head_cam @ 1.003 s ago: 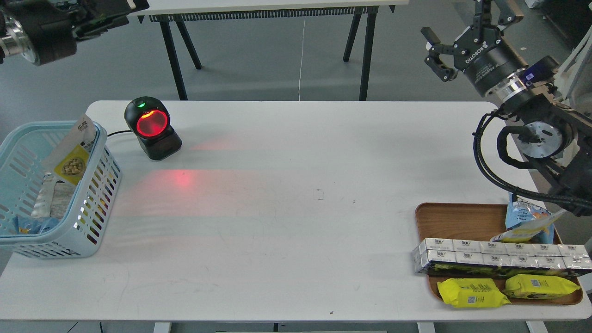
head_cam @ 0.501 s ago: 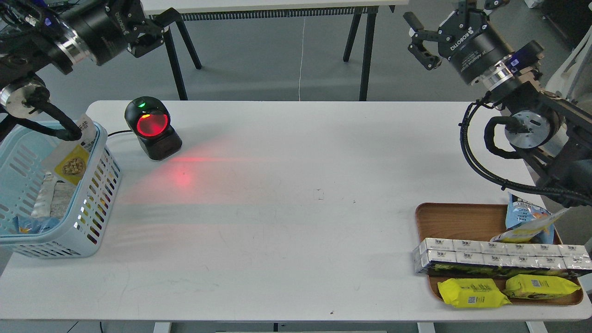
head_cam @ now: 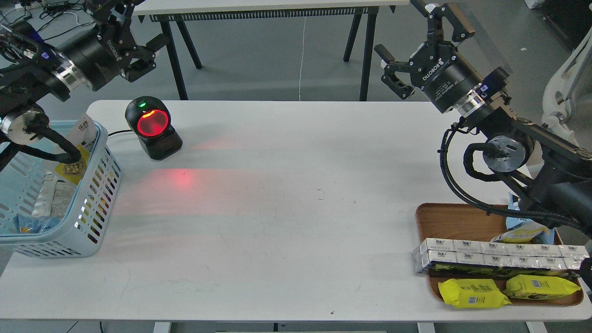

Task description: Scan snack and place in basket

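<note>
Snack (head_cam: 73, 155) is being shown inside basket (head_cam: 99, 185) at 9 o'clock: placement judged done. Both end effectors, left (head_cam: 132, 44) & right (head_cam: 418, 55), are being held apart, empty.

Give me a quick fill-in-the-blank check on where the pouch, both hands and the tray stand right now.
1. The snack pouch leans inside the light blue ____.
2. Both the left hand and the right hand hold ____.
3. The scanner shows a window glowing ____.
4. The two flat yellow packs lie on the brown wooden ____ at the table's right end.

Missing words: basket; nothing; red; tray
</note>
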You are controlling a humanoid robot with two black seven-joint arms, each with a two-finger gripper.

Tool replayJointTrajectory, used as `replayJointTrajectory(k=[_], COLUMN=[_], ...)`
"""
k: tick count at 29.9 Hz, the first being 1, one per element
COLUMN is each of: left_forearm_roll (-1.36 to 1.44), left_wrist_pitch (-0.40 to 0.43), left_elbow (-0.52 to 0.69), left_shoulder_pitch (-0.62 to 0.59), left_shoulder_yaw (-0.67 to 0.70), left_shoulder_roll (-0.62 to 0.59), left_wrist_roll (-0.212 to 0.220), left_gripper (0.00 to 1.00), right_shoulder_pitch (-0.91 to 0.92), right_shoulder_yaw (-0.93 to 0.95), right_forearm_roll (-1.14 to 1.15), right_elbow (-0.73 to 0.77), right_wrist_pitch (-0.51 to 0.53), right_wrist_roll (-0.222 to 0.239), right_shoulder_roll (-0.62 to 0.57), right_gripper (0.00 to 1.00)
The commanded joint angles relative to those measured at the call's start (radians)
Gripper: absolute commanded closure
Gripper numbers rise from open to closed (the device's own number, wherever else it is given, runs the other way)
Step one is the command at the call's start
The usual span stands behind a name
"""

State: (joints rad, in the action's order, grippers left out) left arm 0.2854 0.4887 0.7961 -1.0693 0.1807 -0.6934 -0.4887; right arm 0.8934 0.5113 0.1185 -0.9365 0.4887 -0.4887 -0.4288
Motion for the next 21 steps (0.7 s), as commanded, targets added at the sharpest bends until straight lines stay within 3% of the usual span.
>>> replayJointTrajectory(k=[1,21], left_forearm_roll=[0.000,0.009], left_wrist_pitch=[0.000,0.000], left_elbow=[0.005,0.060], left_shoulder_pitch=[0.014,0.123], left_shoulder_yaw=[-0.001,-0.010], left_shoulder_roll=[0.006,-0.015], left_wrist_roll=[0.000,0.000], left_gripper=[0.00,0.00], right_shoulder_pitch=[-0.030,-0.114], right_shoulder_yaw=[0.015,0.042], right_forearm_roll=[-0.002,-0.002], right_elbow=[0.001,-0.051], right_wrist_pitch=[0.000,0.000], right_wrist_roll=[0.000,0.000], right_shoulder_roll=[0.012,0.010], right_gripper=[0.01,0.01])
